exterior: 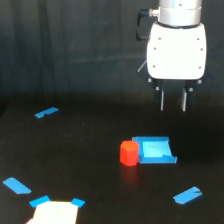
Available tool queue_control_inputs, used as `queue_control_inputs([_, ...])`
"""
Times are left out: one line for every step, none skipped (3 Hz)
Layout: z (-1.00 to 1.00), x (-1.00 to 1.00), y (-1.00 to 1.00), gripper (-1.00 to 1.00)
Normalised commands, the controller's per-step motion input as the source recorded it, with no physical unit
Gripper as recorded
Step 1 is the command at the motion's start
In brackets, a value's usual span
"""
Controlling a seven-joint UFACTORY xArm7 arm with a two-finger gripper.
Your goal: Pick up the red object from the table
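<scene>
The red object (129, 152) is a small stubby red-orange block standing on the black table (85, 165), touching the left side of a blue square patch. My gripper (173, 101) hangs well above the table, up and toward the exterior view's right of the block. Its two thin fingers (162, 100) point straight down with a gap between them and nothing held. The white gripper body fills the upper right of the view.
A blue square patch (156, 150) lies right beside the block. Blue tape pieces lie at the far left (46, 113), near left (16, 186) and near right (187, 195). A pale rectangle (54, 213) with blue corners sits at the bottom edge.
</scene>
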Motion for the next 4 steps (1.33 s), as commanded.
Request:
queue_control_inputs([0.42, 1.0, -0.84, 1.0])
queue_control_inputs([0.49, 1.0, -0.9, 1.0])
queue_control_inputs([0.13, -0.04, 0.61, -0.68])
queue_control_inputs([0.83, -0.07, 0.57, -0.34])
